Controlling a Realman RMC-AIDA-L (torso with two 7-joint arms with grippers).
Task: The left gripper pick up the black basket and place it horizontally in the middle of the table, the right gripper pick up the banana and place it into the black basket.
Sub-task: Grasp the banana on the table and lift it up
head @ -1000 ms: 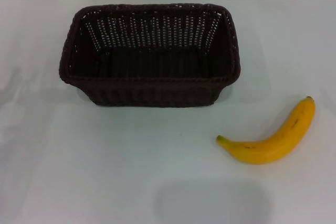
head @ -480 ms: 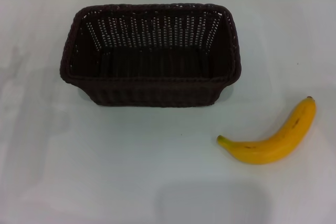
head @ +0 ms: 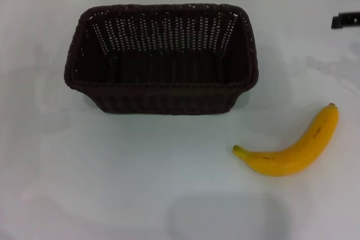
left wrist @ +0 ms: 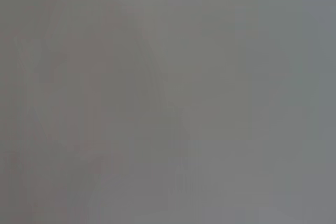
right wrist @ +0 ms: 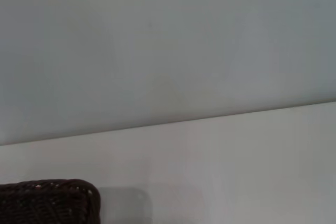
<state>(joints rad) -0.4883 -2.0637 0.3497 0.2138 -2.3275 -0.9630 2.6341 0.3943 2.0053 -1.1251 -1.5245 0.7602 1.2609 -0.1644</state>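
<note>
In the head view, a smooth white table (head: 140, 184) fills nearly the whole scene, meeting a pale grey wall along its far edge. The black basket (head: 161, 57) stands upright near the middle of the table, toward the far side, its long side running left to right and its dark woven inside holding nothing. The banana (head: 292, 147) lies flat on the table to the right of the basket and nearer the robot, well apart from it, its curve bowing toward the robot and its dark tip pointing to the far right. A small dark piece of the right gripper (head: 345, 19) pokes in at the right edge, above the far part of the table; whether its fingers are wide or narrow cannot be told. The left wrist view shows only a blank grey blur, with nothing to make out. The right wrist view shows the pale wall above the table's far edge and one rounded corner of the basket (right wrist: 50, 201) on the white surface; the banana does not appear there.
</note>
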